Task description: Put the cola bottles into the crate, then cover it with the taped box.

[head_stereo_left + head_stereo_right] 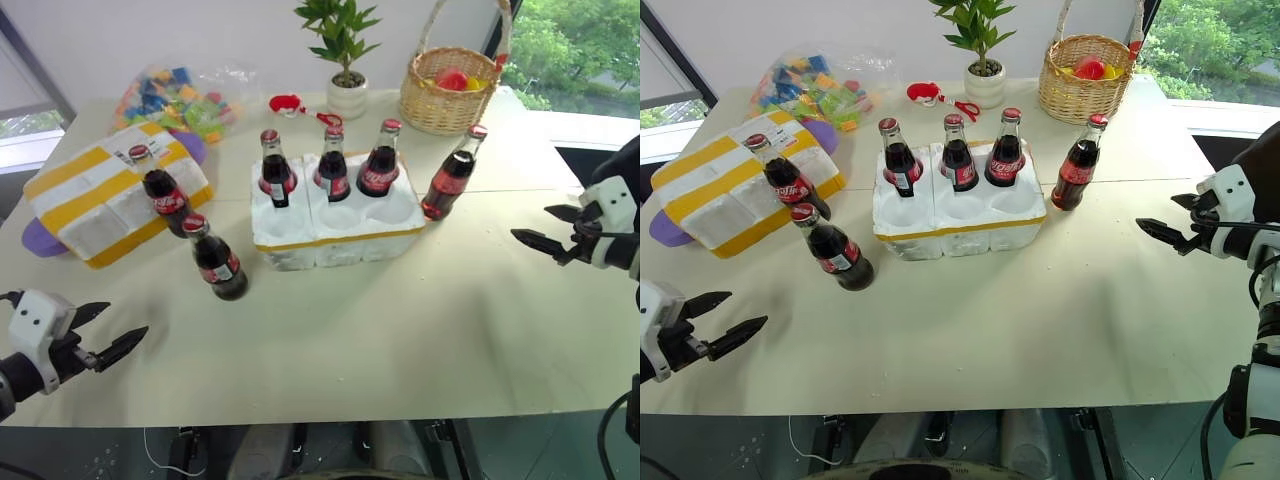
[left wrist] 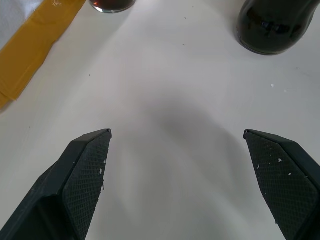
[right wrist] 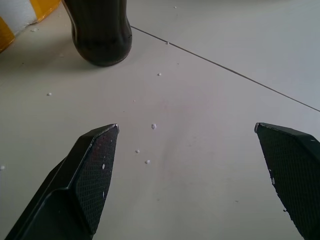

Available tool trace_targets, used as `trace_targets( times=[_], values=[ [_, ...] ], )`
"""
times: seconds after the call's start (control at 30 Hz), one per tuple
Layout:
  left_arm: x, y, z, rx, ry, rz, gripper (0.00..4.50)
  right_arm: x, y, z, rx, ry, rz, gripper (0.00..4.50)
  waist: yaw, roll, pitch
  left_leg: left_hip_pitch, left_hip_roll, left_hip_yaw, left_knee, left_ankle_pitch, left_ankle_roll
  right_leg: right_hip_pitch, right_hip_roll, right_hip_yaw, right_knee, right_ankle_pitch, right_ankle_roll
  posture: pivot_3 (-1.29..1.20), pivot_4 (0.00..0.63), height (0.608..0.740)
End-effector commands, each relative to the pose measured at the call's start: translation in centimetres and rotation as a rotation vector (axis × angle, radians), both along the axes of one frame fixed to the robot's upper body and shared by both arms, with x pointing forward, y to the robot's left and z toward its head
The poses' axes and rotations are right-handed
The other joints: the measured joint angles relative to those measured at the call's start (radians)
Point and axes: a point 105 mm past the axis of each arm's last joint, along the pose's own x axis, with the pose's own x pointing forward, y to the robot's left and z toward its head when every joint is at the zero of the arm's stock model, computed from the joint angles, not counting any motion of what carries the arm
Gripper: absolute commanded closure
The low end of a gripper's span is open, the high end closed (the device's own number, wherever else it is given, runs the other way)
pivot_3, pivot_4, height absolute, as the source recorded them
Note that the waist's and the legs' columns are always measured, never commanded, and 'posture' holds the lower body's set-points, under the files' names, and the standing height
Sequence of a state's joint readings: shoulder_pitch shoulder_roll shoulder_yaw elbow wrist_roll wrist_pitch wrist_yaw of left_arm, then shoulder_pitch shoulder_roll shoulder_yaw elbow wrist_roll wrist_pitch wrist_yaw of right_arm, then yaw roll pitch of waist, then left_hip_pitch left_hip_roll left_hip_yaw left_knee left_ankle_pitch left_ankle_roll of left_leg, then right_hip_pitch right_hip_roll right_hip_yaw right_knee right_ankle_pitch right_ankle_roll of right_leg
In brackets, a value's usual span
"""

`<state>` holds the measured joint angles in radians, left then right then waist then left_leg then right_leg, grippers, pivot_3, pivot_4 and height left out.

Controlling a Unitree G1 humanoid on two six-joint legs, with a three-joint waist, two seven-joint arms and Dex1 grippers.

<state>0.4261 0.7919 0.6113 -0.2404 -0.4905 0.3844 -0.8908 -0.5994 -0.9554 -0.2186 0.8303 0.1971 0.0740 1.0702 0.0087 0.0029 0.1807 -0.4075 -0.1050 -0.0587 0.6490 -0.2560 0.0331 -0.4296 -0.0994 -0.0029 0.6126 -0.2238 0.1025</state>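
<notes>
Both pincers gape wide and empty over your desk (image 1: 400,330): left pincer (image 1: 108,334), right pincer (image 1: 545,228). Between them sits the crate (image 1: 335,232) holding three cola bottles (image 1: 333,165); three more stand outside, and the taped box (image 1: 105,195) lies beyond your left pincer.

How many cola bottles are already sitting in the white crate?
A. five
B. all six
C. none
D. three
D: three cola bottles stand in the back row of the crate, its front wells are empty, and three more bottles stand on the table outside it.
</notes>
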Motion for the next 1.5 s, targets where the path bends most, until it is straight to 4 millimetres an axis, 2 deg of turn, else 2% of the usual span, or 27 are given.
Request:
trace_targets(
  times=[0.03, 0.43, 0.87, 1.07, 1.13, 1.27, 1.4, 1.5],
  values=[
    [0.6, -0.1, 1.1, 0.002, -0.052, -0.002, 0.06, 0.1, -0.4, 1.4, -0.006, -0.051, -0.016, 0.00, 0.000, 0.000, 0.000, 0.000, 0.000, 0.000, 0.000, 0.000, 0.000, 0.000, 0.000, 0.000, 0.000, 0.000, 0.000, 0.00, 0.150, 0.732],
    [1.9, -1.2, 1.6, -0.028, -0.092, -0.018, 0.06, 0.2, -1.1, 1.8, -0.017, -0.070, -0.047, 0.00, 0.000, 0.000, 0.000, 0.000, 0.000, 0.000, 0.000, 0.000, 0.000, 0.000, 0.000, 0.000, 0.000, 0.000, 0.000, 0.00, 0.150, 0.732],
    [2.6, -1.5, 1.3, -0.043, -0.070, -0.037, 0.06, -0.6, -1.7, 1.5, 0.006, -0.068, -0.067, 0.00, 0.001, 0.000, 0.000, 0.000, 0.000, 0.000, 0.001, 0.000, 0.000, 0.000, 0.000, 0.000, 0.001, 0.000, 0.000, 0.00, 0.150, 0.732],
    [3.1, -1.4, 2.0, -0.077, -0.084, -0.035, 0.06, -0.7, -1.6, 1.6, 0.014, -0.075, -0.071, 0.00, 0.000, 0.000, 0.000, 0.000, 0.000, 0.000, 0.001, 0.000, 0.000, 0.000, 0.000, 0.000, 0.001, 0.000, 0.000, 0.00, 0.150, 0.732],
    [3.8, -1.3, 3.1, -0.124, -0.125, -0.017, 0.06, -0.6, -1.3, 2.6, 0.046, -0.102, -0.068, 0.00, 0.000, 0.000, 0.000, 0.000, 0.000, 0.000, 0.001, 0.000, 0.000, 0.000, 0.000, 0.000, 0.001, 0.000, 0.000, 0.00, 0.150, 0.732],
    [5.1, -1.0, 4.7, -0.205, -0.184, 0.027, 0.06, -0.9, 0.9, 5.4, 0.137, -0.141, 0.041, 0.00, 0.002, 0.001, 0.000, 0.000, 0.000, 0.000, 0.001, 0.001, -0.001, 0.000, 0.001, 0.000, 0.002, 0.001, 0.001, 0.00, 0.150, 0.732],
    [7.0, -0.7, 6.3, -0.235, -0.265, 0.096, 0.06, -3.4, 6.4, 8.1, 0.200, -0.115, 0.304, 0.00, 0.005, 0.001, 0.000, 0.000, 0.000, 0.000, 0.000, 0.002, 0.001, -0.001, 0.001, 0.000, 0.003, 0.003, 0.004, 0.00, 0.150, 0.732],
    [8.0, -0.6, 6.8, -0.246, -0.295, 0.138, 0.06, -5.1, 8.8, 9.0, 0.227, -0.095, 0.401, 0.00, 0.005, 0.000, 0.000, 0.000, 0.000, -0.001, 0.001, 0.002, 0.001, -0.001, 0.001, 0.000, 0.003, 0.003, 0.004, 0.00, 0.150, 0.732]
  ],
)
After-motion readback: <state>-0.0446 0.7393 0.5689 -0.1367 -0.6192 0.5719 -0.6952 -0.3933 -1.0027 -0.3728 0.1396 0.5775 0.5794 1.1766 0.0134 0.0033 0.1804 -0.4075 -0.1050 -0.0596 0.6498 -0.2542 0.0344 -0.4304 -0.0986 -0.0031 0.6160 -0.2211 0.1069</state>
